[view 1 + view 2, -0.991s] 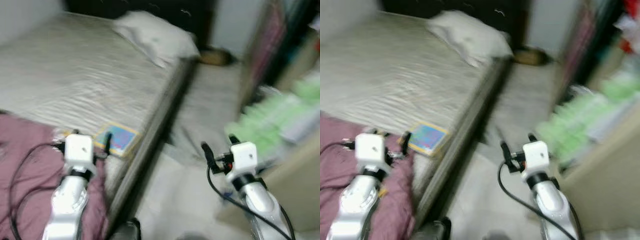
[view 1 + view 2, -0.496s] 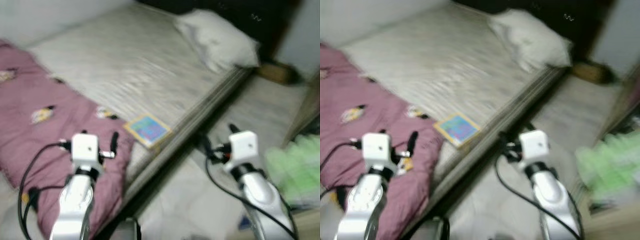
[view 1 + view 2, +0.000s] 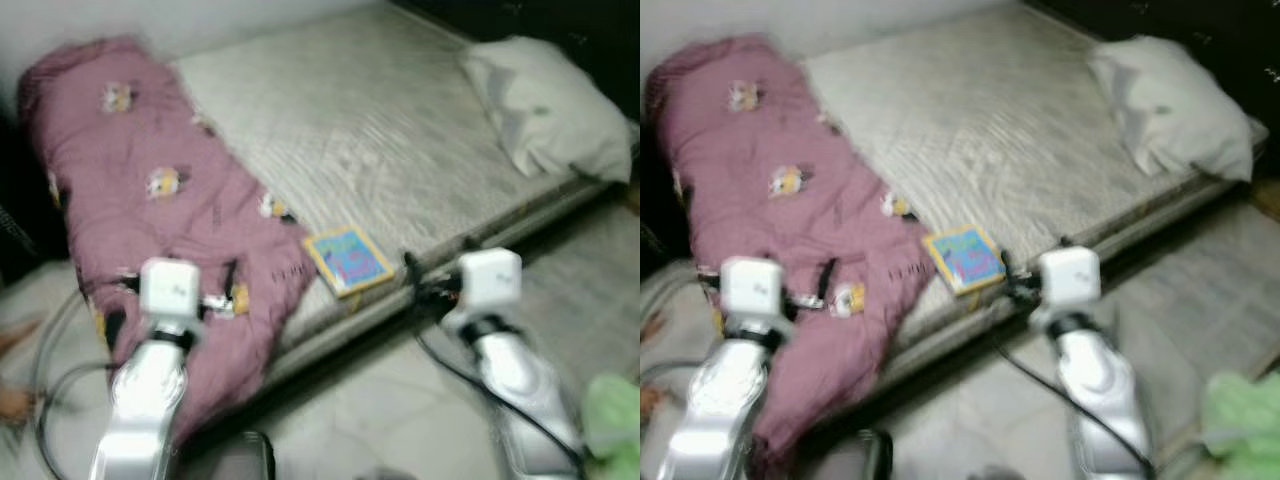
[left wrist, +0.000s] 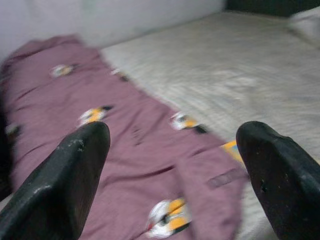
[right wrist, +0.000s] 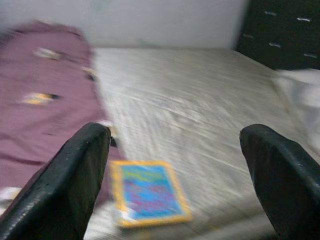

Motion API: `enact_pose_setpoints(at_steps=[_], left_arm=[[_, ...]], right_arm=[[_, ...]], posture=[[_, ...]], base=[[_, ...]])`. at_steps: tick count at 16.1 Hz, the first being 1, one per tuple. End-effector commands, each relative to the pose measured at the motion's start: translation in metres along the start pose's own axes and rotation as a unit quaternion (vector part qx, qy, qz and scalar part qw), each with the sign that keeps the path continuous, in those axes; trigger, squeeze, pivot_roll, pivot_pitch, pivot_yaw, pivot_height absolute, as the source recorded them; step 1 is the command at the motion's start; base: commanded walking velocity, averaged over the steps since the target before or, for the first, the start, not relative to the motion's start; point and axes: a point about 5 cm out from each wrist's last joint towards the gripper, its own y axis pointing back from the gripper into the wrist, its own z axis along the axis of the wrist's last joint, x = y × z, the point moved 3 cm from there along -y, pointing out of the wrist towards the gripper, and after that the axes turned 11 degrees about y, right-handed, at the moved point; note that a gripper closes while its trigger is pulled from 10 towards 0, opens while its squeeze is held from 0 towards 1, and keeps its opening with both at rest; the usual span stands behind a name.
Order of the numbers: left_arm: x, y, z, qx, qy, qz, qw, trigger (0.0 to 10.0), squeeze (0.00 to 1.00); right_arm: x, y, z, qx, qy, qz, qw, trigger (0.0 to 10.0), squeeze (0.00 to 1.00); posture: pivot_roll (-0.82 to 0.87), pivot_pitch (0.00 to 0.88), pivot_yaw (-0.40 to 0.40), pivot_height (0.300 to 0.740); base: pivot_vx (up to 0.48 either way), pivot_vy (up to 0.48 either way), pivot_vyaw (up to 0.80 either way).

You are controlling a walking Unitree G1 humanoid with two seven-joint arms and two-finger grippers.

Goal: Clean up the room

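Two grippers held up before a bed (image 3: 400,150), both with fingers spread wide and holding nothing: left gripper (image 4: 170,170) over a maroon blanket (image 3: 150,190) with small cartoon prints, right gripper (image 5: 175,175) facing a book (image 5: 149,192). Blue book with yellow border, flat near the mattress edge, just beside the blanket; cover writing too blurred to read. White pillow (image 3: 545,105) at the bed's far right. Green bundle (image 3: 1240,410) on a beige surface, low right.

Light: dim, even indoor light, no glare
Blur: motion smear across all four views
Shadow: dark beside the mauve patterned quilt (image 3: 150,190)
Focus: near black fingers (image 4: 65,185) soft
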Motion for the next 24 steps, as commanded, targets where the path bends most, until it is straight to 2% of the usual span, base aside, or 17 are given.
enact_pose_setpoints(at_steps=[1, 5, 9, 14, 16, 19, 24], left_arm=[[-0.005, -0.001, 0.001, -0.001, 0.005, -0.010, 1.000, 10.0, 0.00], [-0.007, -0.004, 0.003, -0.007, 0.001, -0.013, 1.000, 10.0, 0.00], [-0.008, -0.004, 0.000, -0.003, 0.008, -0.014, 1.000, 10.0, 0.00], [-0.008, -0.005, -0.003, 0.001, 0.013, -0.015, 1.000, 10.0, 0.00], [-0.009, -0.009, -0.001, -0.002, 0.015, -0.019, 1.000, 10.0, 0.00], [-0.013, -0.014, 0.002, -0.007, 0.021, -0.039, 0.999, 10.0, 0.00], [-0.018, -0.014, 0.006, -0.018, 0.029, -0.057, 0.998, 10.0, 0.00]], right_arm=[[-0.006, 0.003, -0.001, 0.006, 0.003, -0.010, 1.000, 10.0, 0.00], [-0.009, 0.001, 0.000, 0.006, -0.001, -0.023, 1.000, 10.0, 0.00], [-0.003, 0.001, -0.002, 0.010, -0.007, -0.020, 1.000, 10.0, 0.00], [-0.004, -0.002, -0.005, 0.011, -0.009, -0.027, 1.000, 10.0, 0.00], [-0.010, -0.002, -0.011, 0.021, -0.021, -0.047, 0.998, 10.0, 0.00], [-0.017, -0.001, -0.019, 0.035, -0.011, -0.073, 0.997, 10.0, 0.00], [-0.015, -0.002, -0.022, 0.042, 0.004, -0.072, 0.996, 10.0, 0.00]], posture=[[-0.04, 0.112, -0.021, 0.740], [-0.04, 0.108, -0.016, 0.740], [-0.03, 0.097, -0.018, 0.740], [-0.04, 0.085, -0.009, 0.740], [-0.04, 0.076, 0.002, 0.740], [-0.04, 0.069, 0.014, 0.740], [-0.04, 0.070, 0.006, 0.740]], base=[[0.000, 0.000, 0.80], [0.000, 0.000, 0.80], [0.000, 0.000, 0.80], [0.000, 0.000, 0.80], [0.000, 0.000, 0.00], [0.000, 0.000, 0.00], [0.053, 0.000, 0.00]])
